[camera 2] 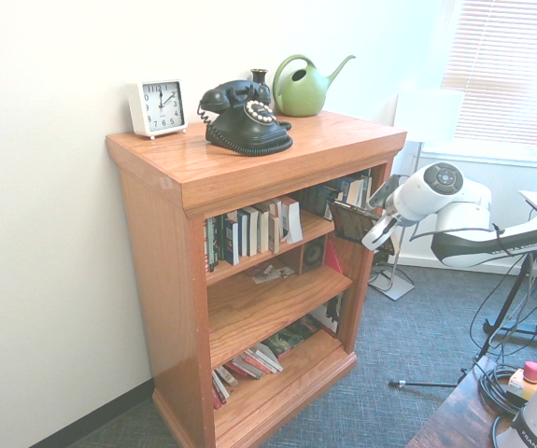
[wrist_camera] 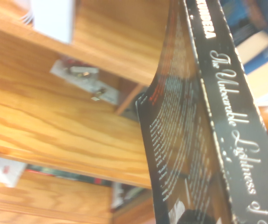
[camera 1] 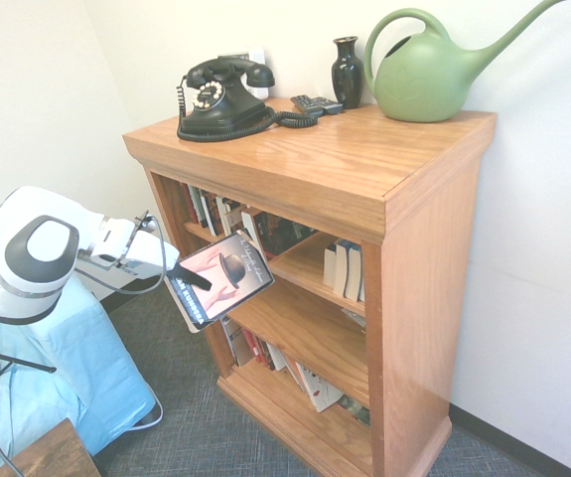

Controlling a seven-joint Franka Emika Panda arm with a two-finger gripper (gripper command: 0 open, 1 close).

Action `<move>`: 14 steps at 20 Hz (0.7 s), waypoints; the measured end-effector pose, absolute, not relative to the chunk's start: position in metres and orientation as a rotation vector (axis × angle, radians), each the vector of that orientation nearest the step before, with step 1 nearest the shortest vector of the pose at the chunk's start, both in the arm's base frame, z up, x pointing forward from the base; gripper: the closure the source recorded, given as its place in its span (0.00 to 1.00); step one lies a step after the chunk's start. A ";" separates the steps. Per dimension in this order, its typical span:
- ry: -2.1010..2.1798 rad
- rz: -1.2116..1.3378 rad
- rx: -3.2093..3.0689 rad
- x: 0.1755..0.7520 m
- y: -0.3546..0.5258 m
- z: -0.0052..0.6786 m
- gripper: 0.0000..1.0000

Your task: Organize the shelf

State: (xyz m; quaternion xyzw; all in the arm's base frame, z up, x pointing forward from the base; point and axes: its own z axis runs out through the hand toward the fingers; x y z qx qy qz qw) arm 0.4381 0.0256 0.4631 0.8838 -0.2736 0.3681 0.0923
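Observation:
The shelf [camera 1: 364, 149] [camera 2: 249, 168] is an orange-brown wooden bookcase with three open tiers. My gripper [camera 1: 198, 281] [camera 2: 377, 233] is shut on a black paperback book [camera 1: 227, 273] [camera 2: 352, 222] with a pinkish cover picture. I hold the book tilted in the air just in front of the shelf's open face, level with the top and middle tiers. In the wrist view the book's spine and back cover [wrist_camera: 203, 140] fill the right side, with a shelf board [wrist_camera: 54, 107] behind them.
On the shelf's top stand a black rotary phone [camera 1: 220, 99] [camera 2: 245, 117], a green watering can [camera 1: 429, 75] [camera 2: 301, 86], a dark vase [camera 1: 347, 72], a remote [camera 1: 317, 103] and a white clock [camera 2: 158, 107]. Books [camera 2: 249, 233] fill the top tier; others [camera 2: 249, 364] lie on the bottom tier.

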 end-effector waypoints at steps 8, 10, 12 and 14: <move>-0.903 1.087 2.785 0.485 0.035 0.446 1.00; -0.899 1.096 2.799 0.491 0.037 0.446 1.00; -0.901 1.103 2.799 0.497 0.036 0.447 1.00; -0.911 1.111 2.793 0.506 0.031 0.449 1.00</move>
